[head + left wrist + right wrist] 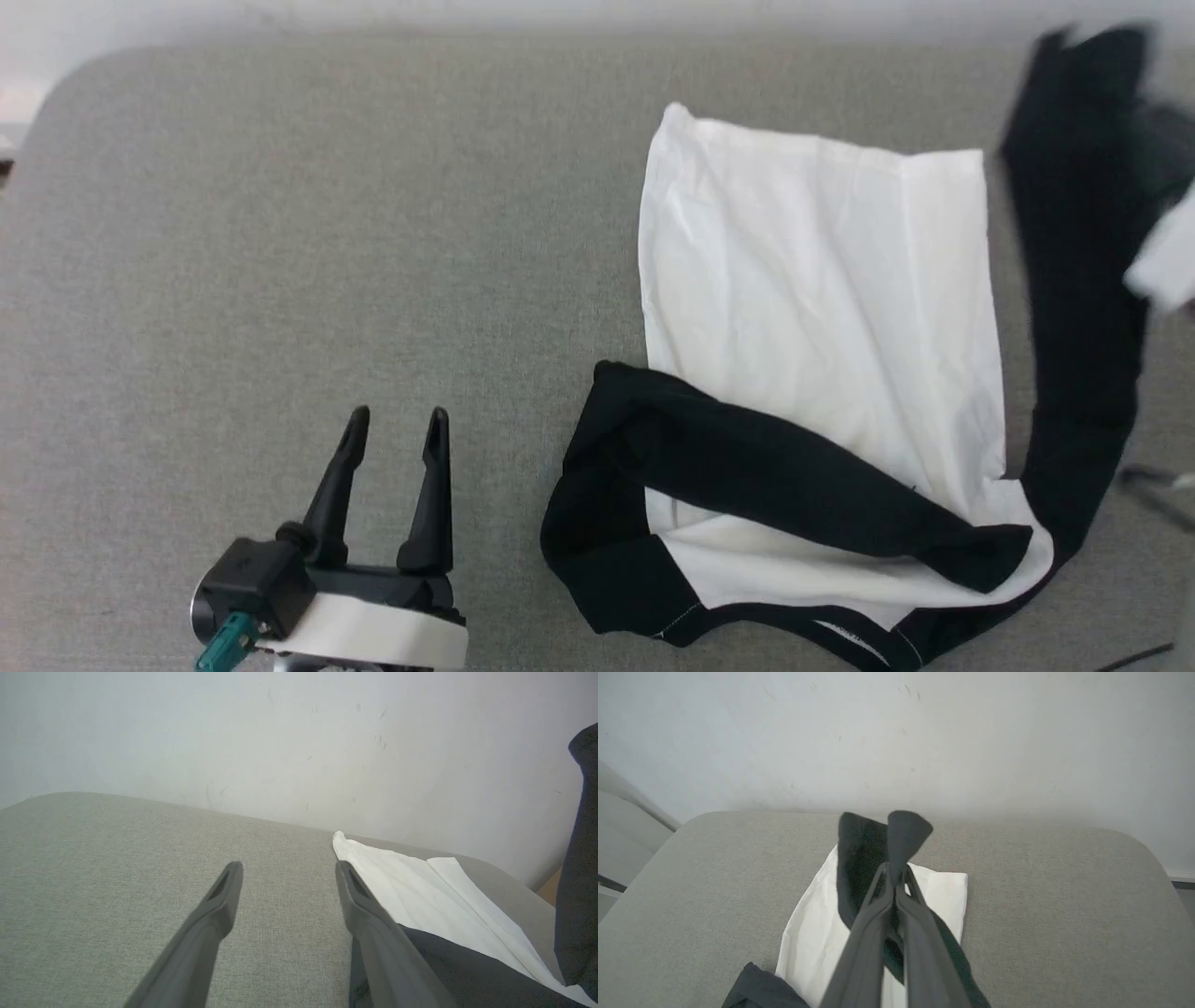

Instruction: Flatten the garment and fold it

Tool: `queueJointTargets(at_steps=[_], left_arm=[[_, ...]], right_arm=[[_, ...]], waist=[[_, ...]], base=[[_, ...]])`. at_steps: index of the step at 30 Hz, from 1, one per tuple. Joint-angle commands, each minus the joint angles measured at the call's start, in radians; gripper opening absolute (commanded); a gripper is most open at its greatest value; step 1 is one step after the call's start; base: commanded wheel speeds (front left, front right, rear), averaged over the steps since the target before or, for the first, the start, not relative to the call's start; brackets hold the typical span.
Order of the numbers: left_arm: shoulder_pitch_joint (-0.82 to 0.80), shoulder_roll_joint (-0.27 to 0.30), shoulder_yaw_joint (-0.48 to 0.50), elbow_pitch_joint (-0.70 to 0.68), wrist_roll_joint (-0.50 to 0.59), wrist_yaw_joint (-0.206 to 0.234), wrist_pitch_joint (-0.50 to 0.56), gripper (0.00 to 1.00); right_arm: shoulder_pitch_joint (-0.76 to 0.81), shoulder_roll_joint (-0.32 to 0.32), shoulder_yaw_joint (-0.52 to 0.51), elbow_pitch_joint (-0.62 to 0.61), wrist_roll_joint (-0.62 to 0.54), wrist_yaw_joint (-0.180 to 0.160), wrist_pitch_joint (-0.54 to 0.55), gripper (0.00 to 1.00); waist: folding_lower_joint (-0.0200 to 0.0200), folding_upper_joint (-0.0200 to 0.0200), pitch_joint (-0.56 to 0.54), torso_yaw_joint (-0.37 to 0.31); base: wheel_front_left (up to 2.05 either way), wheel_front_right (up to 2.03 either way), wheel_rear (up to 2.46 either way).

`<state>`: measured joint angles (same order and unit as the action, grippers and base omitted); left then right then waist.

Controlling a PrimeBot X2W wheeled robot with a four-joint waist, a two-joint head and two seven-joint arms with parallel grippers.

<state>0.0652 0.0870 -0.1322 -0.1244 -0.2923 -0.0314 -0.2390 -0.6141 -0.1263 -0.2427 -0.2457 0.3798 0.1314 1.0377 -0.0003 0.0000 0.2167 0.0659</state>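
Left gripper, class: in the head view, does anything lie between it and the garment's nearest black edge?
Nothing visible does. The left gripper, its fingers apart, sits to the left of the garment. Between the gripper and the garment's black edge lies just bare grey surface.

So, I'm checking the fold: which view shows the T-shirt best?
Head view: the T-shirt shows nearly whole there. Left wrist view catches one white side; right wrist view shows black fabric pinched in the right gripper.
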Motion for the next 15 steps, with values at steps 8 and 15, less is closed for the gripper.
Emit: queueJointTargets(at_steps=[8, 15], left_arm=[[0.054, 0.012, 0.002, 0.003, -0.016, 0.012, 0.015, 1.0], [0.081, 0.018, 0.004, -0.01, -0.024, 0.02, 0.024, 1.0]], right_arm=[[0.215, 0.067, 0.217, -0.046, 0.051, -0.001, -0.046, 0.0], [0.319, 0.075, 0.437, 0.03, 0.1, -0.001, -0.16, 0.0]], waist=[[0.0003, 0.0, -0.145, 0.011], [0.0003, 0.0, -0.172, 0.022]], base=[[0.0, 0.0, 0.0], [0.0, 0.0, 0.0]])
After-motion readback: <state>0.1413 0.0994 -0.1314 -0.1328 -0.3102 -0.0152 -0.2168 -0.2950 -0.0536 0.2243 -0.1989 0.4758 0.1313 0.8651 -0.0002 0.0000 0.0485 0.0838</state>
